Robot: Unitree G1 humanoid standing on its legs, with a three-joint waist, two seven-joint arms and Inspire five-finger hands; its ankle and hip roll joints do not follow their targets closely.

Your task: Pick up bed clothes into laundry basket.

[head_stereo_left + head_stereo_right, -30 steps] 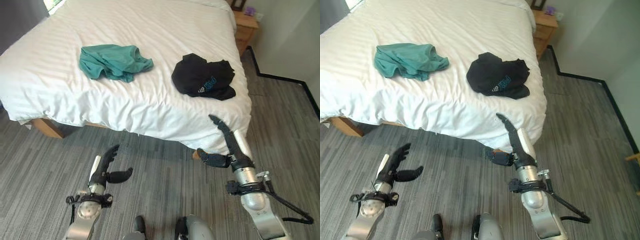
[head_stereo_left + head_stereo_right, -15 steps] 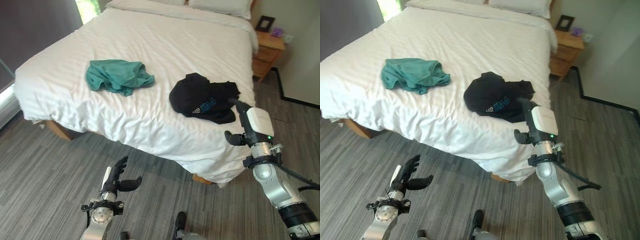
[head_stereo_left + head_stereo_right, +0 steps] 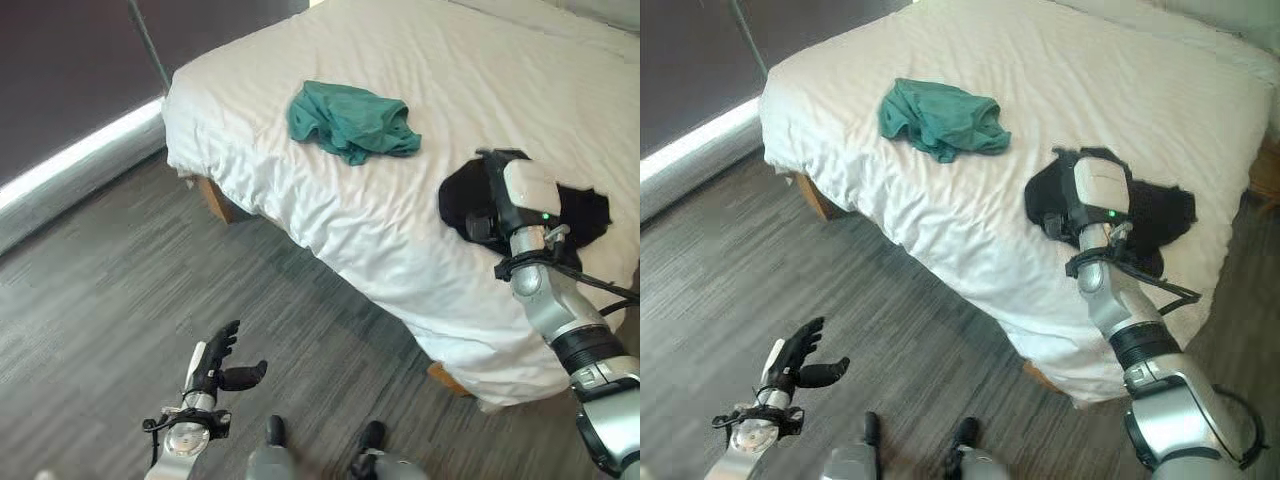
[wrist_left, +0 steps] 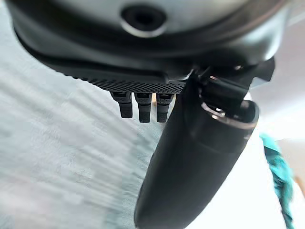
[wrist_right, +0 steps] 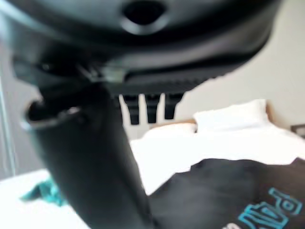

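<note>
- Reaching over the bed's (image 3: 330, 215) near edge, the right hand (image 3: 500, 205) hung just above the black garment (image 3: 590, 215), which lay close to that edge toward the right corner.
- Its fingers (image 5: 151, 107) looked straight and relaxed in the right wrist view, holding nothing; the black cloth with its blue print showed just past them.
- Doing this step well would call, I judged, for lowering the palm onto the middle of the heap, then curling the fingers round a thick fold so the whole garment lifts together, not just 1 trailing sleeve.
- The green garment (image 3: 352, 120) lay bunched farther in on the bed, well apart from the black one and untouched; both pieces remained to be collected.
- The left hand (image 3: 215, 365) hung low over the floor (image 3: 120, 300), fingers loosely spread and empty.
- No laundry basket could be seen, so I cannot tell where it stood or what it held.
</note>
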